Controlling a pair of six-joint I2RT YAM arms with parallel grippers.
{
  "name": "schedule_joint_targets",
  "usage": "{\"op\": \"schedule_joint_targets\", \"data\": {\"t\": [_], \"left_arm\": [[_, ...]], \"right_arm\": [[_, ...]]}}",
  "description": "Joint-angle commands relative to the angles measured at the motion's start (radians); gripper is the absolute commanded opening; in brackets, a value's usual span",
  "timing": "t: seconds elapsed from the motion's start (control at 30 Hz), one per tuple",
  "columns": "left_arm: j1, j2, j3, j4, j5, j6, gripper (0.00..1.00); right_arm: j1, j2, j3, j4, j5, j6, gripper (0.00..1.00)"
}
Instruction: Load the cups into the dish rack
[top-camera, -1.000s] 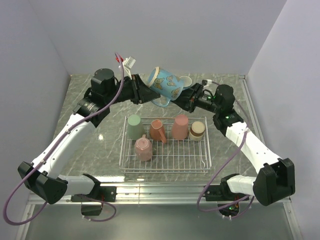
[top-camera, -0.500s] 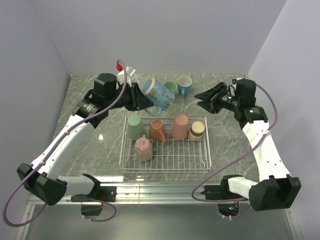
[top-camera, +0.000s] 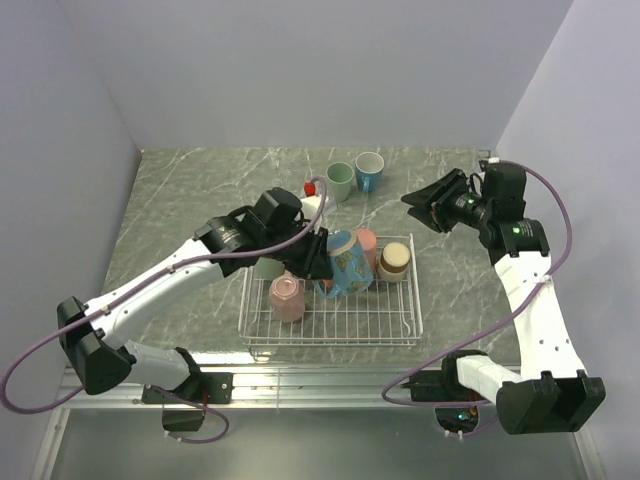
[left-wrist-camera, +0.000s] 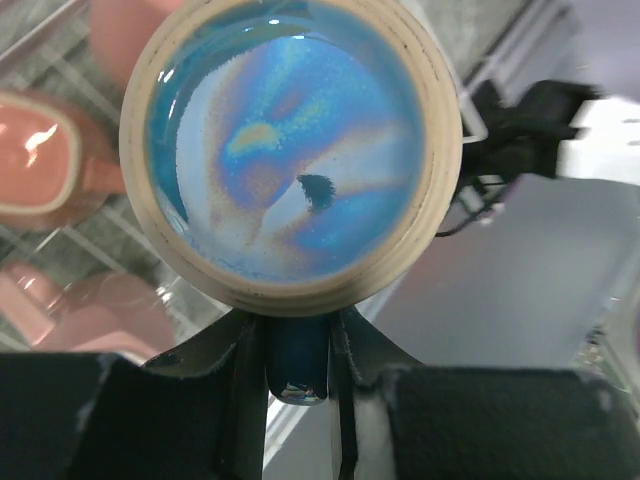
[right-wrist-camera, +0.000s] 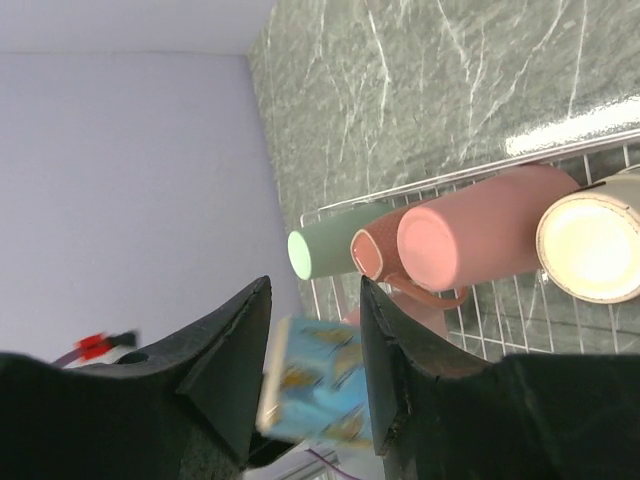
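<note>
My left gripper (top-camera: 322, 258) is shut on the handle of a blue butterfly-patterned mug (top-camera: 349, 262) and holds it tilted just over the middle of the white wire dish rack (top-camera: 330, 338). In the left wrist view the mug's base (left-wrist-camera: 290, 150) faces the camera and its handle (left-wrist-camera: 296, 360) sits between my fingers. In the rack are a sage green cup (top-camera: 264, 266), a pink mug (top-camera: 287, 298), a pink cup (top-camera: 367, 240) and a short brown cup (top-camera: 393, 261). My right gripper (top-camera: 421, 204) is open and empty, up at the right of the rack.
A sage green cup (top-camera: 340, 182) and a blue cup (top-camera: 369, 171) stand on the marble table behind the rack. In the right wrist view the rack's cups lie beyond my open fingers (right-wrist-camera: 250, 340), a salmon mug (right-wrist-camera: 380, 252) among them.
My left arm has carried the blue mug from the back of the table forward and down over the rack. My right gripper let go of it, drew back to the right and stays open.
</note>
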Motion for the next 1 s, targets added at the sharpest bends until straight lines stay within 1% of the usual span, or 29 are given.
{"op": "schedule_joint_targets", "data": {"t": [0.0, 0.1, 0.17, 0.37, 0.47, 0.67, 0.87, 0.97], "left_arm": [[-0.015, -0.012, -0.027, 0.066, -0.090, 0.035, 0.00], [-0.030, -0.014, -0.088, 0.100, -0.106, 0.031, 0.00], [-0.038, -0.009, -0.103, 0.107, -0.110, 0.025, 0.00], [-0.087, 0.009, -0.119, 0.126, -0.150, 0.020, 0.00], [-0.122, 0.021, -0.130, 0.113, -0.185, 0.028, 0.00], [-0.170, 0.044, -0.159, 0.074, -0.299, 0.040, 0.00], [-0.178, 0.052, -0.208, 0.083, -0.322, 0.014, 0.00], [-0.178, 0.048, -0.209, 0.064, -0.389, -0.001, 0.00]], "right_arm": [[-0.007, -0.037, -0.011, 0.003, 0.026, -0.017, 0.48], [-0.007, -0.049, -0.037, 0.018, 0.026, -0.006, 0.47], [-0.007, -0.052, -0.041, 0.026, 0.027, -0.001, 0.47], [-0.005, -0.046, 0.017, -0.017, 0.076, -0.041, 0.46], [-0.006, -0.034, 0.038, -0.028, 0.078, -0.053, 0.46], [-0.005, -0.032, 0.046, -0.031, 0.087, -0.061, 0.46], [-0.006, -0.031, 0.046, -0.031, 0.085, -0.070, 0.45], [-0.005, -0.028, 0.051, -0.032, 0.087, -0.081, 0.45]]}}
